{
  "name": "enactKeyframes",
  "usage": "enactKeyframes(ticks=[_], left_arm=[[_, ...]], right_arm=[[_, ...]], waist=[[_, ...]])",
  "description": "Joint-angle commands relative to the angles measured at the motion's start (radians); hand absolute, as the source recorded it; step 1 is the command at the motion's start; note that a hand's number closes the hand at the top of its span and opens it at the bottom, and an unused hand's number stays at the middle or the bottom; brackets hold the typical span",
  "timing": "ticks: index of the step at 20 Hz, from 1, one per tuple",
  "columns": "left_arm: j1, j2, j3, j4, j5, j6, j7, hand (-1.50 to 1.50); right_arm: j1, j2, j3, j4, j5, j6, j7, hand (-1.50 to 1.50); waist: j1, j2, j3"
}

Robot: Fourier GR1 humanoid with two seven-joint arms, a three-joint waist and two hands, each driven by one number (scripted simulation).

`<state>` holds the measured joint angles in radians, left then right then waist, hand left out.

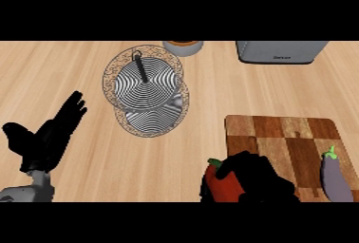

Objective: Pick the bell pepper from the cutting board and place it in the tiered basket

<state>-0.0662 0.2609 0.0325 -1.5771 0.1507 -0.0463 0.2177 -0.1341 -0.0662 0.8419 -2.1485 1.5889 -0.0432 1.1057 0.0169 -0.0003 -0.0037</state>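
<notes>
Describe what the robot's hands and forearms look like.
Both hands are plain black, with fingers and a thumb: the left hand and the right hand. A rounded grey forearm shows below the left hand; the right forearm is out of view. No cables or markings show.

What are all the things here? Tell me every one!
counter: one, light wood, underneath
tiered basket: one, silvery wire, middle of counter
cutting board: one, brown checked wood, right side
bell pepper: one, red, at board's left edge, held
eggplant: one, purple, on board's right edge
round container: one, grey, top edge
appliance: one, grey, top right
left hand: one, black, open, resting at left
right hand: one, black, curled round the pepper
</notes>
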Motion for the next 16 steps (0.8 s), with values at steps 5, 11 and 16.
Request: enactKeyframes(ticks=[5,11,16], left_arm=[[-0.031,-0.021,-0.028,0.001,-0.009,0.0,0.02,0.0],[-0.049,-0.023,-0.036,0.024,-0.013,-0.013,0.014,0.0],[-0.095,-0.043,-0.055,0.021,-0.037,0.018,0.047,0.0]], right_arm=[[-0.376,0.065,-0.062,0.169,-0.172,0.075,0.278,1.5],[-0.578,0.065,-0.181,0.392,-0.296,-0.019,0.307,1.5],[-0.687,0.066,-0.216,0.522,-0.4,-0.039,0.357,1.5]], waist=[[0.035,0.005,0.0],[0.062,0.01,0.0],[0.053,0.007,0.001]])
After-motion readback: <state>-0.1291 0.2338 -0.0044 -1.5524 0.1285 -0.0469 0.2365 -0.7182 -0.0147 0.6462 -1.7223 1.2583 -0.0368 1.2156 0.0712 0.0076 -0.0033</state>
